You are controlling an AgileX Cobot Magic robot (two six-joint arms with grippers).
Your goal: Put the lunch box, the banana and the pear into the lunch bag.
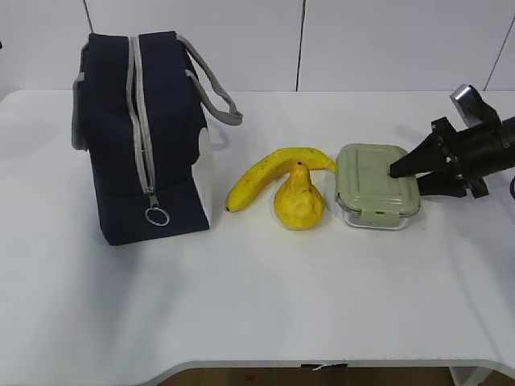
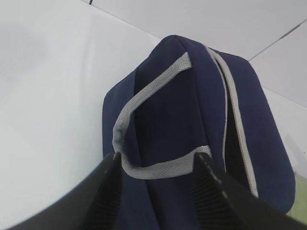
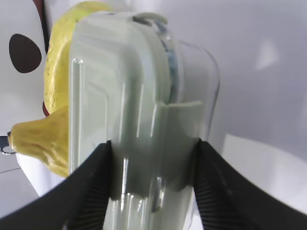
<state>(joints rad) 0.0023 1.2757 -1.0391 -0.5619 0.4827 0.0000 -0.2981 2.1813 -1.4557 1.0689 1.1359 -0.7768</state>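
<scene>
**Right Claw Closes Around the Lunch Box**

Right gripper (image 3: 151, 184) straddles the near end of the lunch box (image 1: 377, 186), one finger on the sage-green lid and the other on the glass side. The pads look pressed against it, though I cannot tell for sure that the pinch is firm yet. The box sits on the white table (image 1: 257, 297), so nothing has been lifted.

Just left of the box stands the pear (image 1: 299, 201), upright, with the banana (image 1: 269, 174) curving behind it, both near enough to be jostled.

Further left, the lunch bag (image 1: 145, 137) stands with its zipper (image 1: 143, 137) undone, so it likely needs no unzipping first.

Left gripper (image 2: 156, 158) hangs spread over a grey strap handle (image 2: 146, 120), holding nothing.
</scene>
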